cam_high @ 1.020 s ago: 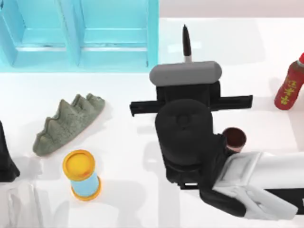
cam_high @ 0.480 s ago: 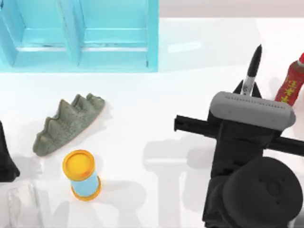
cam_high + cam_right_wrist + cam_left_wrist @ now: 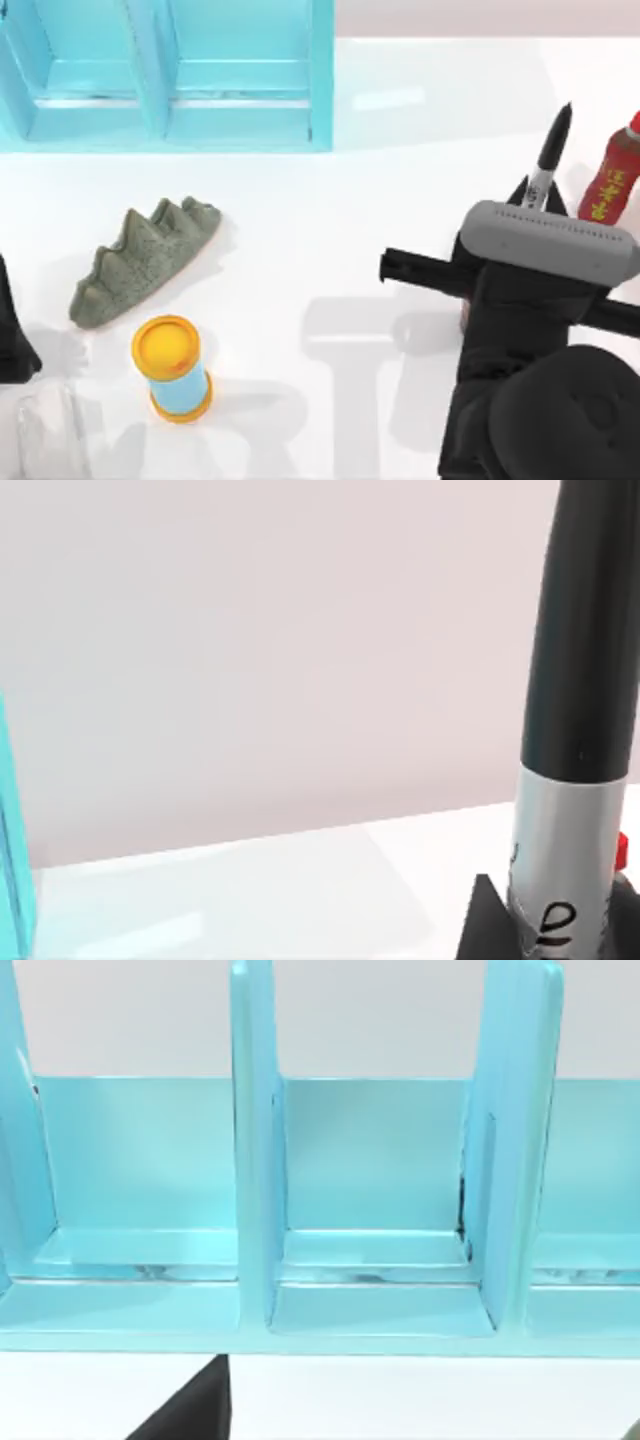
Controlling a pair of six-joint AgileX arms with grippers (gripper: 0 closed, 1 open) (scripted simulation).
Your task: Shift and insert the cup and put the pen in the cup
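Observation:
The pen [image 3: 550,150] is a slim black marker with a white label band. It stands tilted, its black end pointing toward the table's far side, and my right gripper [image 3: 535,195] is shut on its lower part at the right of the table. In the right wrist view the pen [image 3: 580,680] rises close to the camera from between the dark fingers [image 3: 488,925]. The cup is hidden under my right arm. My left arm [image 3: 10,330] is parked at the left edge.
A light blue compartment rack [image 3: 165,75] fills the back left and also faces the left wrist camera [image 3: 380,1160]. A red sauce bottle [image 3: 612,180] stands just right of the pen. A grey-green spiky object [image 3: 140,260] and a yellow-topped blue cylinder [image 3: 172,368] lie at front left.
My right arm has carried the pen from the table's middle to the right, close to the red bottle. The brown cup seen a second ago is now covered by the arm.

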